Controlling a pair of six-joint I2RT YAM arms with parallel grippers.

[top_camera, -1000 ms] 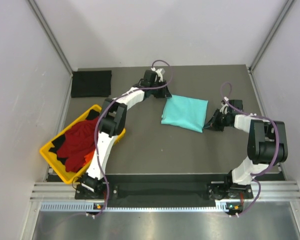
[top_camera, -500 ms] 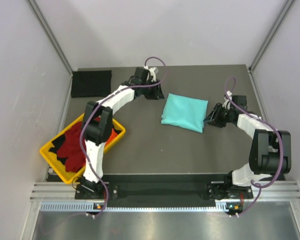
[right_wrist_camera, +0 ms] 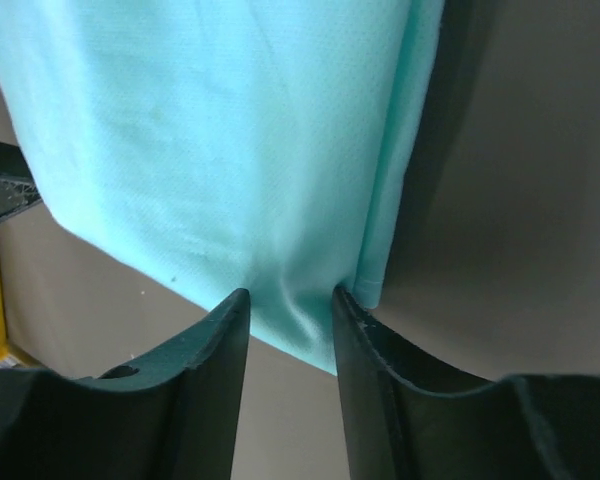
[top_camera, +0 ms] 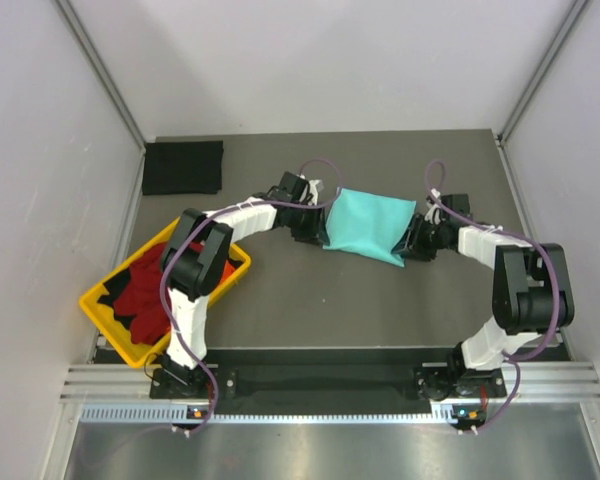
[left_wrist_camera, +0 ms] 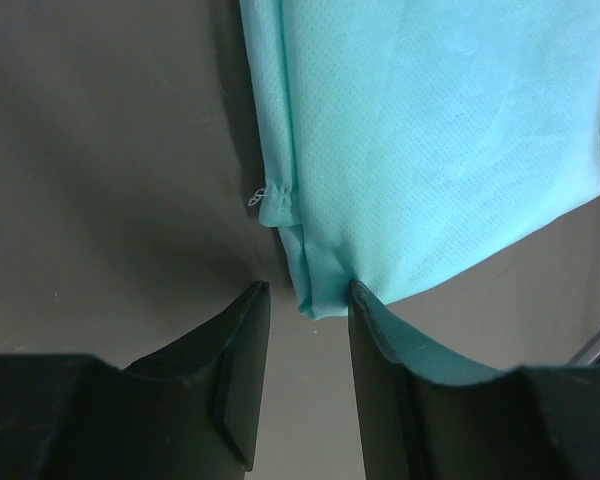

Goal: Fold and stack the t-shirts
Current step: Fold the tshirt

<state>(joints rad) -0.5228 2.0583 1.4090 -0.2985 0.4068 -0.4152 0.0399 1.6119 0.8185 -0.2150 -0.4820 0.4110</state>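
Observation:
A folded mint-teal t-shirt (top_camera: pixel 370 222) lies flat mid-table. My left gripper (top_camera: pixel 315 232) is at its left edge, and in the left wrist view the open jaws (left_wrist_camera: pixel 306 290) stand either side of a hemmed corner of the shirt (left_wrist_camera: pixel 430 150) without pinching it. At the shirt's near right corner is my right gripper (top_camera: pixel 412 243). Its jaws (right_wrist_camera: pixel 290 295) are open and straddle the cloth's edge (right_wrist_camera: pixel 210 150). A folded black t-shirt (top_camera: pixel 183 167) rests at the back left. A crumpled red t-shirt (top_camera: pixel 148 290) lies in the tray with a bit of orange showing.
The yellow plastic tray (top_camera: pixel 102 318) sits at the near left, partly over the table's edge. White walls with metal frame rails close in the table on three sides. The left arm's links arch over the tray's right end.
The left arm swung from the back of the table down to the teal shirt's left edge. The right gripper opened and moved up to the shirt's right corner.

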